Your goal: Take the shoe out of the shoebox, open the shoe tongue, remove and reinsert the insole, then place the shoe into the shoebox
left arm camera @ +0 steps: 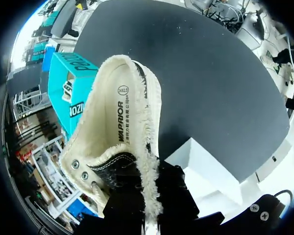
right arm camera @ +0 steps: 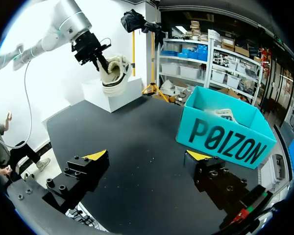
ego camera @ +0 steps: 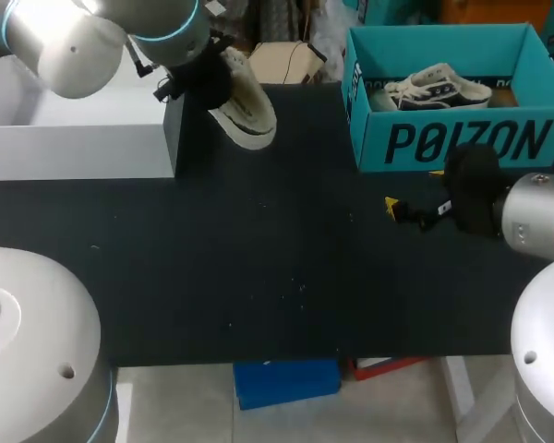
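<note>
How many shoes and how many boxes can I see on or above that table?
Shoes: 2 (cream shoe held aloft; cream-and-black shoe inside the teal shoebox)
Boxes: 2 (teal shoebox; white box)
Total: 4

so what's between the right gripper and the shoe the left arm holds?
Only bare black table, seen in the right wrist view: nothing lies between right gripper and shoe.
</note>
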### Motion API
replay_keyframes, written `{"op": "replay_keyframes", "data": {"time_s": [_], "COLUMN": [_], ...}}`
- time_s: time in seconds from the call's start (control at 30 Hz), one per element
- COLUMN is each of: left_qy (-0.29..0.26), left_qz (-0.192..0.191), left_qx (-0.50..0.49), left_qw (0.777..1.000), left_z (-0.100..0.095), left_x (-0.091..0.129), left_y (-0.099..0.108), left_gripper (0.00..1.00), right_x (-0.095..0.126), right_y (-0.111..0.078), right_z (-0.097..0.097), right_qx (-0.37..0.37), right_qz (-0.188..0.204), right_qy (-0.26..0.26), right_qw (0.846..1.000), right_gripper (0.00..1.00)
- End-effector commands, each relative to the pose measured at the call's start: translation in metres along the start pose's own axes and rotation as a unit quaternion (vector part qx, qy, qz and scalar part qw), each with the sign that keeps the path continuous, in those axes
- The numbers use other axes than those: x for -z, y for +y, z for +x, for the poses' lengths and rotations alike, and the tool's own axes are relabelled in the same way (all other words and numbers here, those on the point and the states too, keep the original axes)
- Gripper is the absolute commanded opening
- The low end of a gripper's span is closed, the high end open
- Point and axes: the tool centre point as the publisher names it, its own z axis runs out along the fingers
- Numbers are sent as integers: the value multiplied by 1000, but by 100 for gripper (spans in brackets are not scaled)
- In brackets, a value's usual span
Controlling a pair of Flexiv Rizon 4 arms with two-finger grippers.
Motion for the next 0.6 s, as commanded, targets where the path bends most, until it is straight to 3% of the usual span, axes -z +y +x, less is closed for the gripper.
{"op": "replay_keyframes", "data": {"time_s": [0.03,0.43,0.6], "left_qy": [-36,-21,-14], "left_qz": [-13,-33,-41], "left_qx": [34,154,193], "left_qw": [999,987,980], "left_z": [44,124,149], "left_x": [28,22,13], "left_y": [20,110,149], "left_gripper": [0,0,0], "right_x": [0,0,0], "right_y": [0,0,0], "right_z": [0,0,0], "right_qx": [0,0,0], "right_qz": [1,1,1], "right_qy": [0,0,0], "right_qw": [1000,1000,1000], "right_gripper": [100,100,100]}}
